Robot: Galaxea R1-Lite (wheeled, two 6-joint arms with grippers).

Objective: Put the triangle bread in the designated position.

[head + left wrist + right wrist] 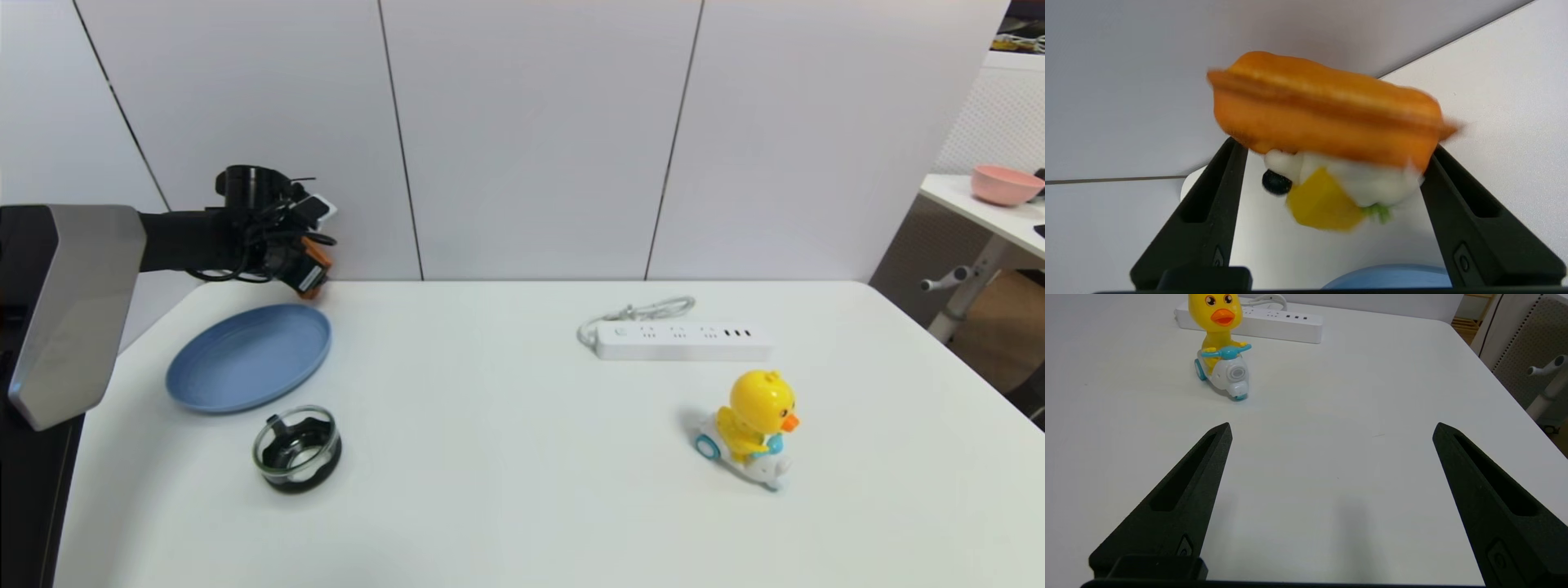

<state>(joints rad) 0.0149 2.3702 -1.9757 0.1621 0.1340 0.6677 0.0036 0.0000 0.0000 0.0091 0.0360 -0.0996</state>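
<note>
The triangle bread (1327, 118), a small orange-brown toy wedge of smooth moulded plastic with a raised seam along its side, is being let go by the two opening black fingers of the left gripper (1331, 155). Its topping side carries a white blob, a yellow chunk, a dark round bead and a bit of green. In the head view the wedge (317, 260) shows only as an orange patch at the gripper's (306, 273) tip, in the air just beyond the far rim of the round blue plate (249, 358); the plate is shallow, matte, and lies flat.

Just nearer than the plate stands a clear glass bowl with a black base (297, 449). Well to the plate's right lies a white plastic power strip (682, 340) with its cord coiled behind it, and nearer than the strip a glossy yellow duck toy on a white scooter (753, 425).

The right gripper (1331, 433) hovers low above the table, fingers spread wide and holding nothing, on the duck's near side.

The white table (506, 490) is smooth with rounded corners. White panelled walls with dark seams stand behind it. A pink bowl (1006, 184) sits on a second white desk, far right.
</note>
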